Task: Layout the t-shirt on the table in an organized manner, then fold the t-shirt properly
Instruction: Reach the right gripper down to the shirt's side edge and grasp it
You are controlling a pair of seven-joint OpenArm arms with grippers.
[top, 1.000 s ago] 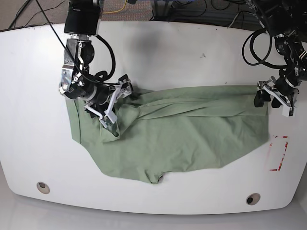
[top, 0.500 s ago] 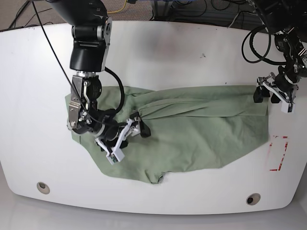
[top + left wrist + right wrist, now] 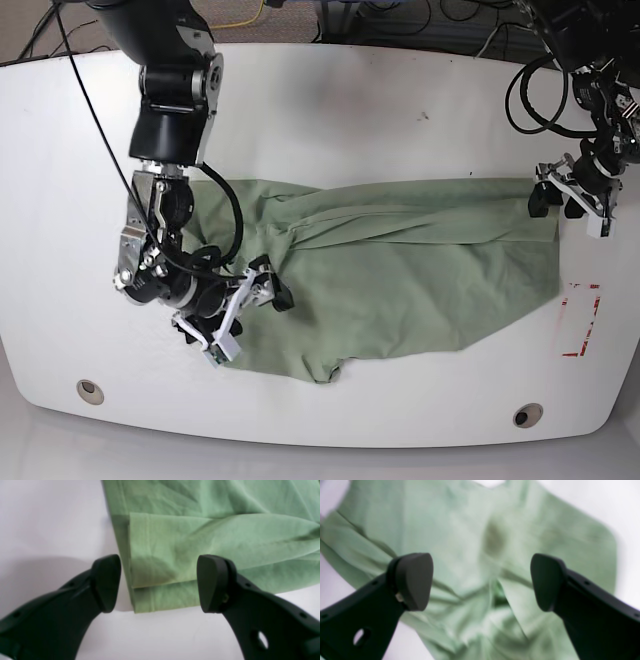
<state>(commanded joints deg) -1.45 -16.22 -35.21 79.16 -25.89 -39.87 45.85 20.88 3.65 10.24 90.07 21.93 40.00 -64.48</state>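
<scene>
The pale green t-shirt (image 3: 420, 270) lies spread across the middle of the white table (image 3: 330, 110), with folds along its far edge. My right gripper (image 3: 247, 322) hovers over the shirt's near-left part. In the right wrist view this gripper (image 3: 480, 581) is open, and blurred, wrinkled shirt fabric (image 3: 445, 530) lies beneath it. My left gripper (image 3: 568, 212) is at the shirt's far-right corner. In the left wrist view it (image 3: 158, 583) stands open, with the doubled-over corner of the shirt (image 3: 200, 537) lying between its fingers (image 3: 107, 582) on the table.
A red tape rectangle (image 3: 580, 320) marks the table right of the shirt. Two round grey grommet holes (image 3: 90, 390) (image 3: 527, 415) sit near the front edge. Cables (image 3: 530, 90) hang from the arm at the back right.
My right gripper has travelled from the shirt's upper-left area down toward the table's near edge. The left gripper has stayed at the shirt's right corner.
</scene>
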